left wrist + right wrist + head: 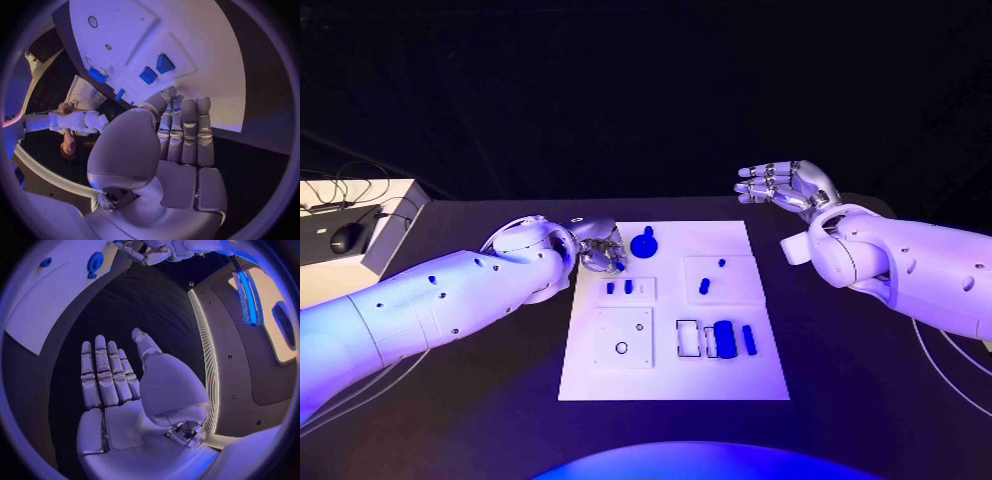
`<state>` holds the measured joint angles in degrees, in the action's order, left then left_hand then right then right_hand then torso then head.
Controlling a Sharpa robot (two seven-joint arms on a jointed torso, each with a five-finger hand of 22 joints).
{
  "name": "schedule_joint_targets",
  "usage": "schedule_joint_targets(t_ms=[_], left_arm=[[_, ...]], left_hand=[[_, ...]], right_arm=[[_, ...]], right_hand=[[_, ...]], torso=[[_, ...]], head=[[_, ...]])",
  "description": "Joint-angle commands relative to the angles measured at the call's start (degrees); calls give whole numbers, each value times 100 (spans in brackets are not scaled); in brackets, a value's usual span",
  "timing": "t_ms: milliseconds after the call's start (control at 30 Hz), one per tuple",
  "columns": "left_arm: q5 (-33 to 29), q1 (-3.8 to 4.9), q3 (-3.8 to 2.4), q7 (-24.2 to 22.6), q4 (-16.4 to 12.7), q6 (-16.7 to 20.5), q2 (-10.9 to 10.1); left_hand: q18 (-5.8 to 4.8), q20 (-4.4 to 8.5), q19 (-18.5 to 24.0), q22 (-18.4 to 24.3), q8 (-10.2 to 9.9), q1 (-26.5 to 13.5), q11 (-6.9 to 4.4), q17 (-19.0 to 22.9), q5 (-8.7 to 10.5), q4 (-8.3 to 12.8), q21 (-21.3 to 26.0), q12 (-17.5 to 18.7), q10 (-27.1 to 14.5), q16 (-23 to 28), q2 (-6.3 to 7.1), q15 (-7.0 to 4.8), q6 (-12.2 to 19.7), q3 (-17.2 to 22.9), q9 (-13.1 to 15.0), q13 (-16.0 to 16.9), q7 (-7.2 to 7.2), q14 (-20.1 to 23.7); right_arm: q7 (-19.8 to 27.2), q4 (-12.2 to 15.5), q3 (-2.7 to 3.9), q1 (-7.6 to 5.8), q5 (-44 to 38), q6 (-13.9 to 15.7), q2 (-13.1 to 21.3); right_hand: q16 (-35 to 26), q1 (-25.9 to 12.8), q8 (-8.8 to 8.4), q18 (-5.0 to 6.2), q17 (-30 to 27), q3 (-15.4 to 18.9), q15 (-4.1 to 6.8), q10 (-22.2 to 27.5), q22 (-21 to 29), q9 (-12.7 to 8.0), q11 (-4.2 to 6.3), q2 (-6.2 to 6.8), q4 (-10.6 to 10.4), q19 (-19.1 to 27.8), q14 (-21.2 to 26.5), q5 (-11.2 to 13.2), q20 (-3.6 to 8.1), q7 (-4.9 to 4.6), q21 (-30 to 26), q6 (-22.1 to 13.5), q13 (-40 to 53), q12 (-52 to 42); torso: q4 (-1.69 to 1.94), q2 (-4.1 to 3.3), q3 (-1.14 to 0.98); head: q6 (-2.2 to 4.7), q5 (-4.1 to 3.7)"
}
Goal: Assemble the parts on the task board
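Head view: left hand (pixel 599 246), fingers curled and most likely holding a part, hovers at the board (pixel 733 385) edge near blue parts (pixel 619 287); a careless sweep could scatter them. Right hand (pixel 788 186) is spread, well clear.

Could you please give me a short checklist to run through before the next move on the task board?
1. Left hand free to grasp: no, its fingers are curled and most likely hold a part.
2. Right hand clear of the task board: ok, it is raised beyond the far right corner, holding nothing.
3. Round blue part within the left hand's reach: ok, it lies just beside that hand.
4. Board flat on the table: ok.
5. Which parts are already seated: cannot tell.
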<state>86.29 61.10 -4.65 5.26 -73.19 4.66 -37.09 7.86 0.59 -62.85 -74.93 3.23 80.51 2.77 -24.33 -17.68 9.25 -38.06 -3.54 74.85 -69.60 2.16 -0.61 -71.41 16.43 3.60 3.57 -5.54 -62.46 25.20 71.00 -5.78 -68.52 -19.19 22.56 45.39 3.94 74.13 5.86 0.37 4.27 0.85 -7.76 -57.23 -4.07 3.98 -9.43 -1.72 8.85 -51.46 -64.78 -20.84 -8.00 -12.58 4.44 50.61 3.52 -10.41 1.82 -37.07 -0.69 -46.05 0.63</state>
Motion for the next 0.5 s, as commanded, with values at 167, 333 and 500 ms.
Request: schedule_joint_targets(t_ms=[167,333,500], left_arm=[[37,-4,17,-70,22,-14,25],[37,-5,18,-72,19,2,29],[37,-5,19,-75,12,16,34]], left_hand=[[93,-11,-27,-88,37,-13,5,-13,-2,-13,44,3,28,44,-59,-3,-45,-6,19,1,-30,-39],[93,-11,-27,-88,37,-13,5,-13,-2,-13,44,3,28,44,-59,-3,-45,-6,19,1,-30,-39],[93,-11,-27,-88,37,-13,5,-13,-2,-13,44,3,28,44,-59,-3,-45,-6,19,1,-30,-39]], right_arm=[[42,14,4,-1,-32,-44,3],[43,12,4,-1,-32,-44,1],[43,11,4,-1,-32,-45,1]], right_hand=[[-23,-28,-35,-37,-8,-30,13,-28,0,-4,0,-28,1,25,1,-16,17,-24,-12,31,-7,35],[-24,-42,-38,-37,-9,-59,13,-31,0,-4,0,-19,7,25,3,-28,17,-22,-12,35,-7,40],[-24,-43,-38,-37,-9,-61,13,-31,0,-3,0,-18,8,26,3,-29,17,-22,-12,35,-7,40]], torso=[[2,-1,-2],[3,2,-1],[0,-2,0]], head=[[-7,-14],[-9,-15],[-8,-18]])
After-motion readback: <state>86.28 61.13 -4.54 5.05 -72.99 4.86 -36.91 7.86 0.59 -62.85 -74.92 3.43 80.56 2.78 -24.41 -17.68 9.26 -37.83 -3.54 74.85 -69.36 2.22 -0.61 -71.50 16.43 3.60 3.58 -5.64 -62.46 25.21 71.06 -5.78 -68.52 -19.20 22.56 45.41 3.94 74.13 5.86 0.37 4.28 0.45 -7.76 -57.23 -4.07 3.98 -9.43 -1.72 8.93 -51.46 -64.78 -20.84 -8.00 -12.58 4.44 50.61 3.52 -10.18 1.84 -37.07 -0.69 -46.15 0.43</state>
